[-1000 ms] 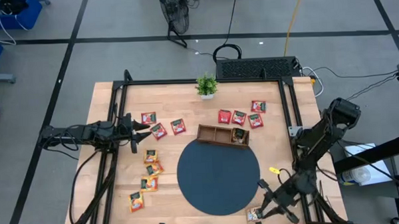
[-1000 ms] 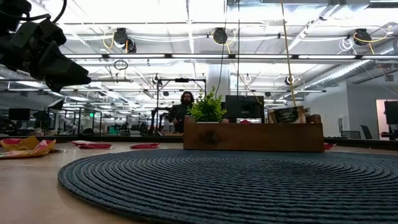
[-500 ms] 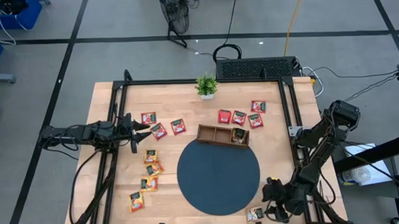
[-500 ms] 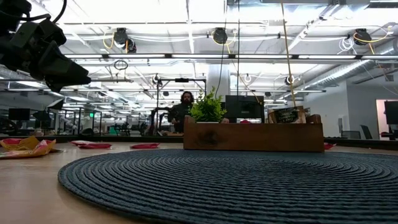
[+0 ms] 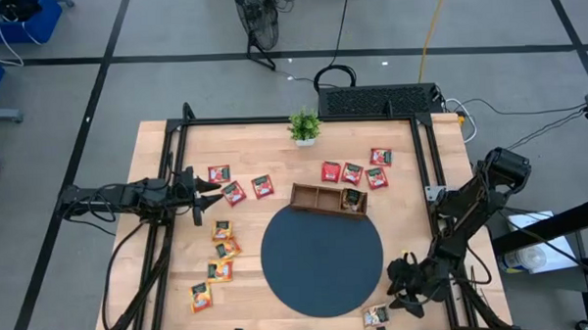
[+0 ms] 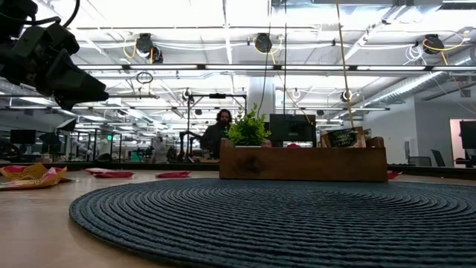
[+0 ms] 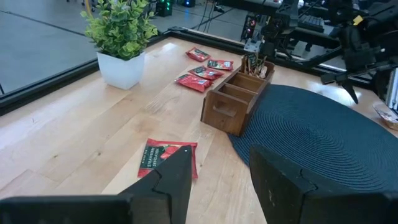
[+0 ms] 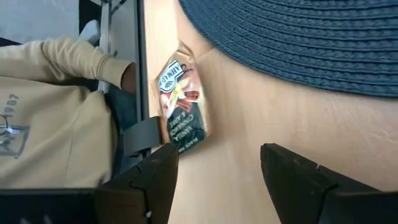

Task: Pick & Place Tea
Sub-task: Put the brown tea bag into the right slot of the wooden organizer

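Tea sachets lie flat on the wooden table. Several red ones lie far right (image 5: pixel 352 173) and three far left (image 5: pixel 234 193). Several yellow-orange ones (image 5: pixel 222 250) lie left of the dark round mat (image 5: pixel 322 260). One pale-and-dark sachet (image 8: pixel 180 102) lies at the near edge (image 5: pixel 376 316), right of the mat. My right gripper (image 5: pixel 397 294) hovers open just beyond that sachet (image 8: pixel 217 174), touching nothing. My left gripper (image 5: pixel 205 193) waits open at the left (image 7: pixel 214 180), with a red sachet (image 7: pixel 168 158) just ahead of it.
A brown three-compartment tray (image 5: pixel 329 198) stands at the mat's far edge, with sachets upright in its right compartment (image 7: pixel 252 62). A small potted plant (image 5: pixel 304 125) stands at the far edge. A person in a beige sleeve (image 8: pixel 56 118) is close to the near edge.
My right gripper has turned about its wrist and come down towards the table, close beside the pale-and-dark sachet. That sachet lies where it did.
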`<state>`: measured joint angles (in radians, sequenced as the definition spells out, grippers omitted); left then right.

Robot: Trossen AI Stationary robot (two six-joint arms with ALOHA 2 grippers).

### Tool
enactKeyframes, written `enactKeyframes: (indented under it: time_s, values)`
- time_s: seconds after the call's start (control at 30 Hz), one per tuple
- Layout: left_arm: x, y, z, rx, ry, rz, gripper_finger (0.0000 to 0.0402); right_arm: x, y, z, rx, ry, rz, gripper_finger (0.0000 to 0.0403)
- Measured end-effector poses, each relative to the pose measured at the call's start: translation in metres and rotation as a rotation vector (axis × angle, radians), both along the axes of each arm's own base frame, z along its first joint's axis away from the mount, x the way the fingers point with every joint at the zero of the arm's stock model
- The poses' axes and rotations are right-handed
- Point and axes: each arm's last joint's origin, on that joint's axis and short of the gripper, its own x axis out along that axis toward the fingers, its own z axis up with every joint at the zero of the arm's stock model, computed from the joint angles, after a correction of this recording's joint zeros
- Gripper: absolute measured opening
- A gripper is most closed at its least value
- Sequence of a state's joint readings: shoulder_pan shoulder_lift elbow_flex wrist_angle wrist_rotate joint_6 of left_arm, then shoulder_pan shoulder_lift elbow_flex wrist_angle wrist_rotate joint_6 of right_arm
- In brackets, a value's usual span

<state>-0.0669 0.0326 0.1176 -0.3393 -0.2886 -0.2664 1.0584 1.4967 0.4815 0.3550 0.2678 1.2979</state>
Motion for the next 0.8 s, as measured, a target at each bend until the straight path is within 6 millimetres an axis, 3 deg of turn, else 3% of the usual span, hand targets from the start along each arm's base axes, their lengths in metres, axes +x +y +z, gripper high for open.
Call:
enactKeyframes:
  time_s: [0.8]
  values:
    - [0.000,0.000,0.000,0.000,0.000,0.000,0.0161,0.010,0.014,-0.014,0.062,-0.125,0.039,0.0210]
